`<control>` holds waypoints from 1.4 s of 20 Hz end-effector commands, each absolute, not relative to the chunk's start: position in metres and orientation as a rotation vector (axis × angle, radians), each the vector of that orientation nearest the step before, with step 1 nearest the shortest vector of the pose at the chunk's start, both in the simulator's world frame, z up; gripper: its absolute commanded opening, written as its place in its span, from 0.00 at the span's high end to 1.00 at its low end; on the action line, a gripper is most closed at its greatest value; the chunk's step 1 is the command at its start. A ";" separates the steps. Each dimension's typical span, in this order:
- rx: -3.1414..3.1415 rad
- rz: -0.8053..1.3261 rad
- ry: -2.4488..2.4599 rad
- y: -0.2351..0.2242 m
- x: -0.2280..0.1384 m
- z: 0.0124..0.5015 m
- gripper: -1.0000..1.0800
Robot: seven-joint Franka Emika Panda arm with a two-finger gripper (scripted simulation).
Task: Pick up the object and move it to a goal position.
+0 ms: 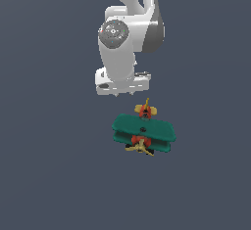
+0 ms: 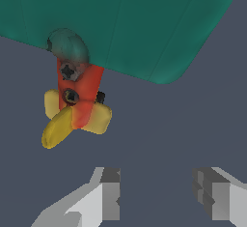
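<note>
Teal-winged biplane (image 1: 143, 132) sits on the grey floor (image 1: 49, 175), tail toward the arm (image 1: 128, 33). Its fingers (image 2: 103, 197) are apart and empty, near the tail.

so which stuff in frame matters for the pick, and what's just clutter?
Part of the job:
- toy biplane, resting on the floor
- fingers, spread with nothing between them

Lying about:
- nothing else shows, only the plain grey floor
</note>
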State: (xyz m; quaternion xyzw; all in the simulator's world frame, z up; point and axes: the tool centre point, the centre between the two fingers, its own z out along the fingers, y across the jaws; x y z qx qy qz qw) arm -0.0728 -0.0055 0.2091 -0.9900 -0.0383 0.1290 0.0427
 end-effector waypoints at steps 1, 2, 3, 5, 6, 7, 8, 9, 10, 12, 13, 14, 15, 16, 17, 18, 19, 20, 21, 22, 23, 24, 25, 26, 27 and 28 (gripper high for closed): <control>-3.000 0.422 -0.100 -0.007 -0.075 0.204 0.38; -2.988 0.433 -0.092 -0.008 -0.076 0.202 0.38; -2.974 0.446 -0.084 -0.009 -0.077 0.199 0.38; -2.944 0.471 -0.067 -0.010 -0.079 0.194 0.38; -2.928 0.484 -0.058 -0.011 -0.080 0.192 0.38; -2.911 0.496 -0.049 -0.012 -0.081 0.189 0.38; -2.894 0.508 -0.041 -0.012 -0.082 0.187 0.38; -2.878 0.520 -0.032 -0.013 -0.083 0.184 0.38; -2.861 0.531 -0.024 -0.014 -0.084 0.182 0.38; -2.827 0.552 -0.007 -0.015 -0.085 0.177 0.38; -2.810 0.562 0.001 -0.015 -0.086 0.175 0.38; -2.794 0.571 0.009 -0.016 -0.087 0.172 0.38; -2.777 0.580 0.017 -0.016 -0.088 0.170 0.38; -2.760 0.588 0.024 -0.017 -0.089 0.168 0.38; -2.743 0.596 0.032 -0.017 -0.089 0.166 0.38; -2.727 0.604 0.039 -0.017 -0.090 0.164 0.38; -2.710 0.611 0.046 -0.018 -0.091 0.162 0.38; -2.693 0.617 0.053 -0.018 -0.091 0.160 0.38; -2.677 0.623 0.060 -0.019 -0.092 0.158 0.38; -2.660 0.629 0.067 -0.019 -0.092 0.156 0.38; -2.644 0.634 0.074 -0.019 -0.093 0.154 0.38; -2.628 0.639 0.080 -0.020 -0.093 0.152 0.38; -2.611 0.643 0.087 -0.020 -0.093 0.150 0.38; -2.595 0.647 0.093 -0.020 -0.094 0.149 0.38; -2.579 0.650 0.099 -0.021 -0.094 0.147 0.38; -2.563 0.653 0.105 -0.021 -0.094 0.145 0.38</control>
